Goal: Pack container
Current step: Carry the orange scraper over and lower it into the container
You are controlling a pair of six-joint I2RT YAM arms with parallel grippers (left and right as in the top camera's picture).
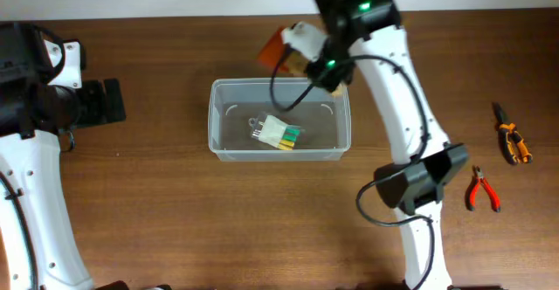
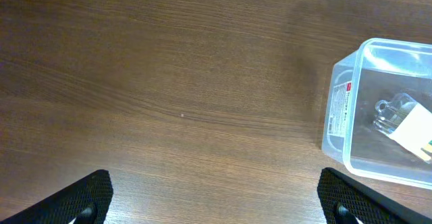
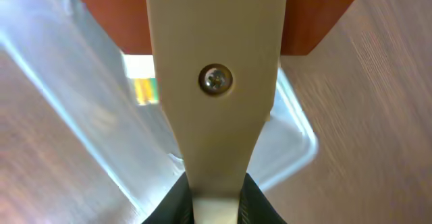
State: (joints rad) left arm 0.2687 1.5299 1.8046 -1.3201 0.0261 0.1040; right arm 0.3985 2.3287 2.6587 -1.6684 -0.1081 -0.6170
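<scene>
Container (image 1: 212,126) — one clear tub — sits mid-table, one small pack (image 1: 279,133) of yellow-green pieces inside. Right gripper (image 3: 216,200) is clamped on one orange-bladed scraper (image 3: 216,82) above its far rim; left gripper (image 2: 216,198) hangs spread apart. Two tools lie right — orange-handled pliers (image 1: 512,143), red-handled pliers (image 1: 482,190).

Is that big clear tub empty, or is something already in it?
Not empty: the container holds one small clear pack of yellow-green pieces, lying on its floor.

White-shelled left arm (image 1: 35,176) at 9 o'clock, black wrist block (image 1: 83,105), white right arm (image 1: 397,98) at 3 o'clock, black joints, green lights (image 1: 362,9), looping black cable (image 1: 272,87), matte black fingertips (image 2: 88,197)
</scene>
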